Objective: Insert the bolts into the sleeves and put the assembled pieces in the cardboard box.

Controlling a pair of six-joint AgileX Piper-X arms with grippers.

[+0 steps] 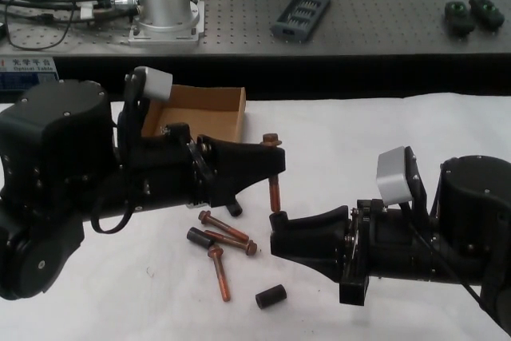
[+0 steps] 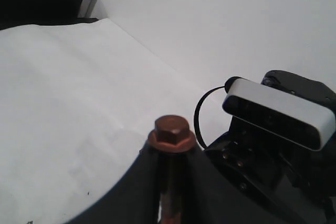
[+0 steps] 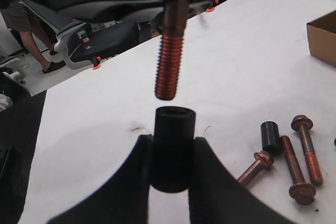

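Misalignment is the hazard: the bolt (image 3: 169, 61), clenched head-up in the left gripper (image 2: 171, 156), hangs just above the sleeve (image 3: 175, 121) that the right gripper (image 3: 173, 153) grasps upright, and its tip looks slightly off the bore, so lowering could jam it on the rim or tilt the sleeve.
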